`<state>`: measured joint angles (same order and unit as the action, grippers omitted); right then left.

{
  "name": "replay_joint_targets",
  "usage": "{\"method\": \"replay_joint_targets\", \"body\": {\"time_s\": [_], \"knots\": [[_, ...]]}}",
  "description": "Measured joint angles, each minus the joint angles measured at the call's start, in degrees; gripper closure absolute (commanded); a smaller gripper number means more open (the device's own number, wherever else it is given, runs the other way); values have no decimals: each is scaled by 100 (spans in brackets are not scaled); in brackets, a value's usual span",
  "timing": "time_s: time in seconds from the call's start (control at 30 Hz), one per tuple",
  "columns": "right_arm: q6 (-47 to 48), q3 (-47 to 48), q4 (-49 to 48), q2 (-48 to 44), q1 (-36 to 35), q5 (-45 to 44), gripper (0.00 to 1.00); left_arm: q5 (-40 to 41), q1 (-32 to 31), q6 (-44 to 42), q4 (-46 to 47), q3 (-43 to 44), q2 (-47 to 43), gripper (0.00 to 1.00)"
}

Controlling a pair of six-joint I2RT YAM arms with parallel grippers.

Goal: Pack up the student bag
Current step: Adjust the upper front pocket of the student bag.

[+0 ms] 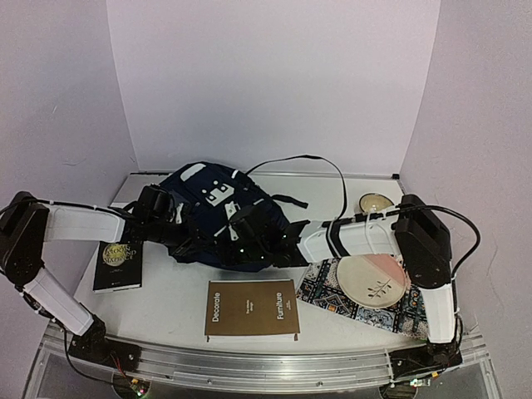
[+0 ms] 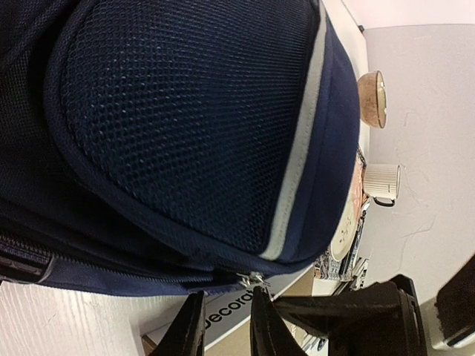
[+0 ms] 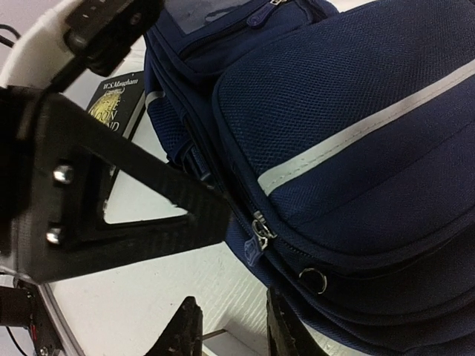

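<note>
The student bag (image 1: 212,204), dark navy with white trim, lies on the table at centre back. My left gripper (image 1: 206,239) reaches in from the left to the bag's near edge. In the left wrist view its fingers (image 2: 226,315) stand open with a narrow gap and nothing between them. A metal zipper pull (image 2: 254,280) sits right at the tip of one finger (image 2: 265,319). My right gripper (image 1: 249,237) comes from the right, facing the left one. It too is open (image 3: 234,322) and empty, just below another zipper pull (image 3: 260,231) and a small metal ring (image 3: 313,279).
A brown book (image 1: 252,307) lies at the front centre. A dark book (image 1: 119,264) is at the left. A plate (image 1: 371,281) rests on a patterned cloth (image 1: 328,295) at the right. A small bowl (image 1: 376,202) and a mug (image 2: 382,182) stand behind. A black bag strap loops at the back.
</note>
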<state>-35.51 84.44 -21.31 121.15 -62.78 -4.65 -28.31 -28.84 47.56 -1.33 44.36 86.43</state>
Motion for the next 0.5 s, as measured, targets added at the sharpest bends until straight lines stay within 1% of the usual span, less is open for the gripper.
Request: {"method": "replay_joint_targets", "body": {"time_s": [0.23,0.5], "knots": [[-123,57,-101,32,-2,-65,72,-12,-178,212,398,9,378,79],[-209,-153,-184,23,17,-522,71,6,-498,536,589,90,719,81]]}}
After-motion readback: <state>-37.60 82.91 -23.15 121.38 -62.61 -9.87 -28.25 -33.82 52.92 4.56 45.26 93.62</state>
